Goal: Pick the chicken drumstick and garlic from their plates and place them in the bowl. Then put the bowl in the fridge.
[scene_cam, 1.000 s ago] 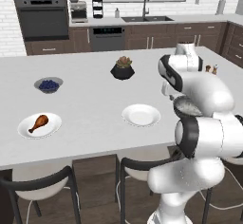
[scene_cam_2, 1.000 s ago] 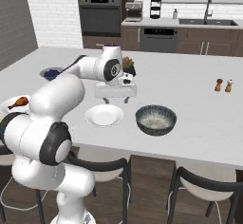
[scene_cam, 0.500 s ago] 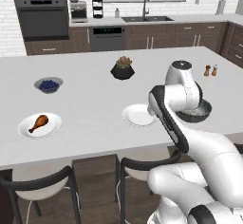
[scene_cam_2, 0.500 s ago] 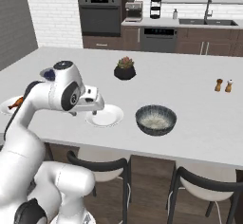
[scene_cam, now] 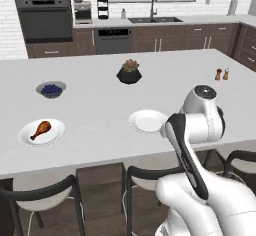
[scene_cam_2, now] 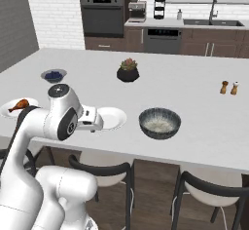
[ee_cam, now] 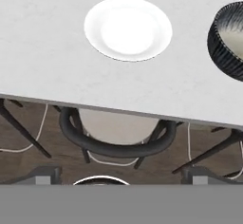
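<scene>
— Drumstick [scene_cam: 40, 129] location? Chicken drumstick, I mean.

— Chicken drumstick lies on its white plate [scene_cam: 56, 134] at the near left of the table [scene_cam: 100, 105], fat end toward the far side. In the right base view it shows at the left edge, behind the arm.

— And the other plate?

— The second plate [ee_cam: 128, 27] is bare, just beside the bowl [scene_cam_2: 159, 123] but apart from it, near the table's front edge. A black stool [ee_cam: 116, 135] stands under that edge.

— Garlic?

— I cannot make it out; the bowl's inside looks pale and speckled, nothing I can name.

— The claw?

— Its fingers are spread to their widest and it has hold of nothing; it looks down over the table's front edge, short of the bare plate.

— Anything else?

— A dish of blue berries [scene_cam: 51, 89], a black planter [scene_cam: 129, 73], two shakers [scene_cam: 222, 74].
</scene>
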